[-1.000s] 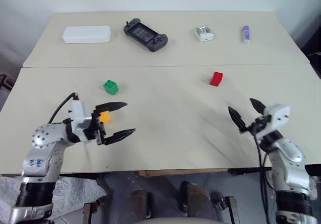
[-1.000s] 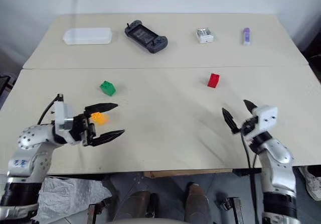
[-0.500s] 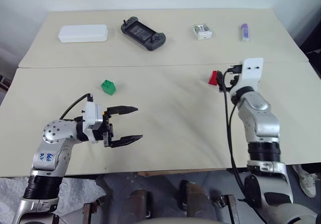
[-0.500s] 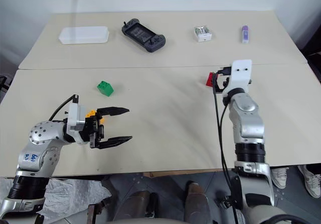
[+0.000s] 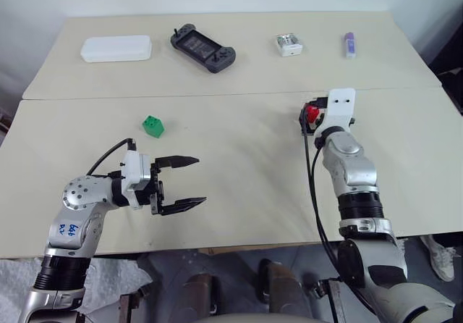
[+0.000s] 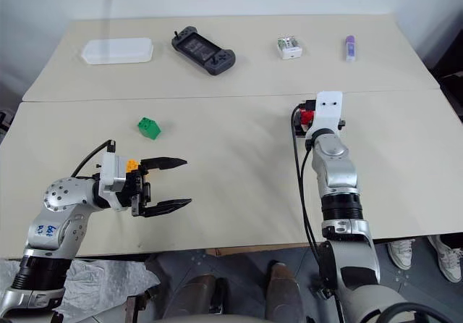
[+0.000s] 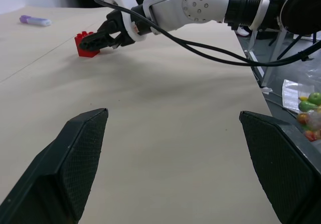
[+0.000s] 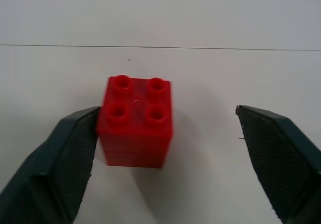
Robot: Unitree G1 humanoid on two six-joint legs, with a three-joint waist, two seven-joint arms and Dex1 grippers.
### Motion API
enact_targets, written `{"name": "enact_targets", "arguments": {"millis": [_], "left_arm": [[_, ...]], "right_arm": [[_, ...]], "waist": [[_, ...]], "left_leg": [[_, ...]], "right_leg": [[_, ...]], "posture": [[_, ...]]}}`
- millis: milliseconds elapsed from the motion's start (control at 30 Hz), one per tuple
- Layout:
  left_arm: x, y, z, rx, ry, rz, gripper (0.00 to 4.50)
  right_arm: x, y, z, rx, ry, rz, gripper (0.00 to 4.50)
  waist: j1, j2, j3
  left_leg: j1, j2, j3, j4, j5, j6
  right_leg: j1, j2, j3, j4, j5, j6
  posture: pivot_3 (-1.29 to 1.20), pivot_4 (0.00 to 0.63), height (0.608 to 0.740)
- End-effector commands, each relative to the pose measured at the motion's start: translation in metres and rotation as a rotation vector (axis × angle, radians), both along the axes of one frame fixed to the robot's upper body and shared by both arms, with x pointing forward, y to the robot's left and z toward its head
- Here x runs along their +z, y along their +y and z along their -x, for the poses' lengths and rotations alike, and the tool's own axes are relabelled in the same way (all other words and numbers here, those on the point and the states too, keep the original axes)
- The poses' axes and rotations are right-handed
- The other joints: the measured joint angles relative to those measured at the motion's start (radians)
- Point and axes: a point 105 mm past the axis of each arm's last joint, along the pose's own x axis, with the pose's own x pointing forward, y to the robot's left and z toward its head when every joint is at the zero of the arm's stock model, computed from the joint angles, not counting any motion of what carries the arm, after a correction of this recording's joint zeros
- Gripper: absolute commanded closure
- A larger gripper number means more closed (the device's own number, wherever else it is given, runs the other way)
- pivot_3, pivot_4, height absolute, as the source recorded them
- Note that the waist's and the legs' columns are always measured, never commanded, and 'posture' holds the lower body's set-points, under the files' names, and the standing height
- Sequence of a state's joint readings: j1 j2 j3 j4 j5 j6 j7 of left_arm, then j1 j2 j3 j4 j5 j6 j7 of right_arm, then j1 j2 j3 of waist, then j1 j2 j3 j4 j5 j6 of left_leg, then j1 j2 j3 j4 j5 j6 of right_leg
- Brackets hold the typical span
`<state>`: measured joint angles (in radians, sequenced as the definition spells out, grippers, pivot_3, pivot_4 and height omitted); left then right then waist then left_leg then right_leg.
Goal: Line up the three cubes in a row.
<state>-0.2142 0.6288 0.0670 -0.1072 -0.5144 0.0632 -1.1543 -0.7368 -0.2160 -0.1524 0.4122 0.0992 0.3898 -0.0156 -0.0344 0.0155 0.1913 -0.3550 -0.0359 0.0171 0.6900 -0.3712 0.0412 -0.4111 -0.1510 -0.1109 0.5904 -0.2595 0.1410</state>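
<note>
Beige counter (image 5: 239, 164), two slabs meeting along a seam. Red cube (image 8: 135, 121) at about 2 o'clock of the near slab, just short of the seam, studs up. Right end effector (image 8: 165, 148) reaching down toward it, fingers spread, cube standing between them: one finger (image 8: 65, 153) touching or nearly touching one side of the cube, the other finger well apart from the opposite side. Nothing gripped. From the left wrist, same end effector seen with its tips at the cube.

Green cube (image 5: 153, 126) at about 10 o'clock of the near slab, alone, well apart from the red one.

Yellow-orange cube (image 6: 132, 165) at about 8 o'clock, just behind the left end effector (image 6: 171, 184), partly hidden by the wrist. Left end effector pointing toward 3 o'clock, released, fingers wide, holding nothing.

Three cubes far from any row.

Along the far slab, from 11 to 1 o'clock: white box (image 5: 116, 48), black game console (image 5: 202, 43), small white item (image 5: 289, 45), purple-capped tube (image 5: 349, 44).
</note>
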Motion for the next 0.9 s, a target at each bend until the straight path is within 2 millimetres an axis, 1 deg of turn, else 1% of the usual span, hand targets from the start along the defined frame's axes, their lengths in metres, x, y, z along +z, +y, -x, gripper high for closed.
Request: {"name": "enact_targets", "arguments": {"millis": [33, 200, 300, 367, 433, 500, 567, 600, 633, 700, 767, 833, 900], "left_arm": [[0.008, -0.001, 0.001, -0.007, -0.046, -0.001, 0.00], [0.008, 0.000, 0.001, -0.006, -0.050, -0.005, 0.00], [0.009, 0.004, 0.002, 0.003, -0.049, -0.002, 0.00], [0.010, 0.009, 0.003, 0.013, -0.036, 0.004, 0.00], [0.009, 0.016, 0.006, 0.026, -0.016, 0.006, 0.00], [0.007, 0.023, 0.008, 0.041, -0.003, -0.001, 0.00], [0.005, 0.029, 0.009, 0.060, 0.007, -0.008, 0.00], [0.003, 0.033, 0.010, 0.072, 0.014, -0.014, 0.00], [0.002, 0.036, 0.011, 0.085, 0.018, -0.015, 0.00], [0.001, 0.041, 0.012, 0.106, 0.023, -0.015, 0.00], [0.001, 0.043, 0.015, 0.120, 0.026, -0.011, 0.00], [0.000, 0.043, 0.018, 0.128, 0.029, -0.008, 0.00], [-0.001, 0.043, 0.021, 0.134, 0.029, -0.005, 0.00]], "right_arm": [[0.018, 0.007, -0.002, 0.015, -0.072, -0.008, 1.28], [0.015, 0.013, 0.000, 0.078, -0.075, -0.003, 2.99], [0.018, 0.021, 0.005, 0.207, -0.077, -0.001, 3.02], [0.022, 0.034, 0.010, 0.386, -0.078, 0.023, 3.02], [0.028, 0.058, 0.026, 0.687, -0.081, 0.081, 3.02], [0.033, 0.075, 0.045, 0.955, -0.095, 0.152, 3.02], [0.036, 0.086, 0.068, 1.221, -0.127, 0.188, 3.02], [0.032, 0.087, 0.078, 1.339, -0.116, 0.218, 3.02], [0.025, 0.086, 0.082, 1.419, -0.079, 0.262, 3.02], [0.010, 0.081, 0.081, 1.487, 0.006, 0.341, 3.02], [0.001, 0.079, 0.079, 1.542, 0.036, 0.393, 3.02], [-0.002, 0.080, 0.074, 1.557, 0.037, 0.384, 3.02], [-0.001, 0.083, 0.070, 1.559, 0.020, 0.339, 3.02]], "waist": [[0.000, 0.000, 0.000], [0.003, 0.000, 0.000], [0.004, 0.000, 0.000], [0.003, 0.000, 0.000], [0.003, 0.000, 0.000], [0.003, 0.000, 0.000], [0.002, 0.000, 0.000], [0.002, 0.000, 0.000], [0.003, 0.000, 0.000], [0.003, 0.000, 0.000], [0.005, 0.000, 0.000], [0.005, 0.000, 0.000], [0.004, 0.000, 0.000]], "left_leg": [[0.000, 0.000, 0.000, 0.000, 0.000, 0.000], [0.000, 0.000, 0.000, 0.000, 0.000, 0.000], [0.000, 0.000, 0.000, 0.000, 0.000, 0.000], [0.000, 0.000, 0.000, 0.000, 0.000, 0.000], [0.000, 0.000, 0.000, 0.000, 0.000, 0.000], [0.000, 0.000, 0.000, 0.000, 0.000, 0.000], [0.000, 0.001, 0.001, 0.000, 0.000, 0.000], [0.000, 0.001, 0.001, 0.000, 0.000, 0.000], [0.000, 0.001, 0.001, 0.000, 0.000, 0.000], [0.001, 0.001, 0.001, 0.001, 0.000, 0.000], [0.001, 0.001, 0.001, 0.002, 0.000, 0.000], [0.000, 0.001, 0.000, 0.003, -0.001, 0.000], [0.000, 0.001, -0.001, 0.003, -0.001, -0.001]], "right_leg": [[0.000, 0.000, 0.000, 0.000, 0.000, 0.000], [0.000, 0.000, 0.000, 0.000, 0.000, 0.000], [0.000, 0.000, 0.000, 0.000, 0.000, 0.000], [0.000, 0.000, 0.000, 0.000, 0.000, 0.000], [0.000, 0.000, 0.000, 0.000, 0.000, 0.000], [0.000, 0.000, 0.000, -0.001, 0.000, 0.000], [0.000, 0.001, 0.000, -0.001, 0.000, 0.000], [0.000, 0.001, 0.000, -0.001, 0.000, 0.000], [0.000, 0.001, 0.000, -0.001, 0.000, 0.000], [0.001, 0.001, 0.000, -0.001, 0.000, 0.000], [0.002, 0.000, 0.000, -0.001, 0.000, 0.000], [0.002, 0.000, 0.000, -0.001, 0.000, 0.000], [0.002, 0.000, 0.000, -0.001, 0.000, 0.000]], "posture": [[0.00, 0.150, 0.740], [0.00, 0.150, 0.740], [0.00, 0.150, 0.740], [0.00, 0.150, 0.740], [0.00, 0.150, 0.740], [0.00, 0.150, 0.740], [0.00, 0.150, 0.740], [0.00, 0.150, 0.740], [0.00, 0.150, 0.740], [0.00, 0.150, 0.740], [0.00, 0.150, 0.740], [0.00, 0.150, 0.740], [0.00, 0.150, 0.740]]}}
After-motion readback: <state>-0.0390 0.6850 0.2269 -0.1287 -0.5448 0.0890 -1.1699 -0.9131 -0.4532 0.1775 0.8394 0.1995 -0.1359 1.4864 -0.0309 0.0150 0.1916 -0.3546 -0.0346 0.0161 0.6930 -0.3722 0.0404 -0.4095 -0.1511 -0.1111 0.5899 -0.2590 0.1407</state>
